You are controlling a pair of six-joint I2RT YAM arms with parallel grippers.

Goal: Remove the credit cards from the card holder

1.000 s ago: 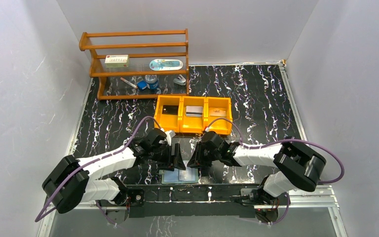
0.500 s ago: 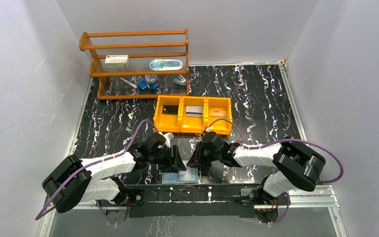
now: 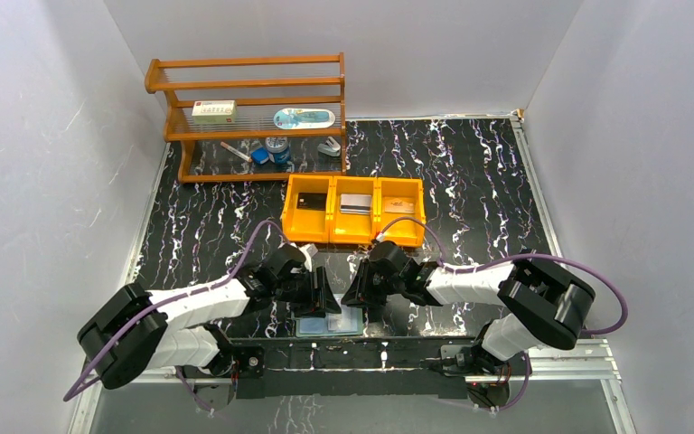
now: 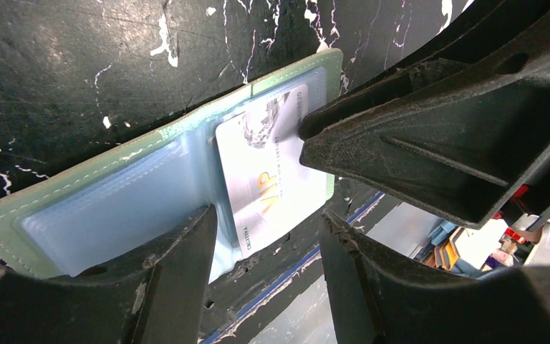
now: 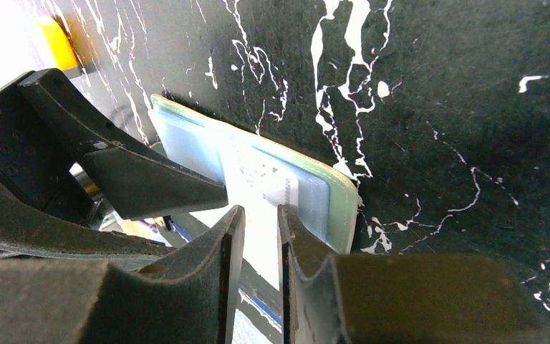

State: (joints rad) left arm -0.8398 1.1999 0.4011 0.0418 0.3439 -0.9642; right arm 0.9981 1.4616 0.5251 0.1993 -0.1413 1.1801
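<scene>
From above, the left tool (image 3: 322, 297) and right tool (image 3: 356, 297) hide most of the card holder (image 3: 327, 327).

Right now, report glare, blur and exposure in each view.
Top external: even light, sharp, card holder tiny and half covered. Left wrist: sharp, print on the VIP card readable. Right wrist: top-left corner blown out, same card washed white.

The holder (image 3: 330, 323), muted green with pale glossy pockets, lies open and flat at the bottom centre of the top view. In the left wrist view a pale silver VIP card (image 4: 268, 179) sits in its right-hand pocket, its lower end about level with the holder's lower edge. Higher up, near the centre of the top view, three cards lie flat in a tray (image 3: 352, 237): black card (image 3: 310, 201) in the left compartment, grey card (image 3: 354, 203) in the middle, tan card (image 3: 398, 206) in the right.
</scene>
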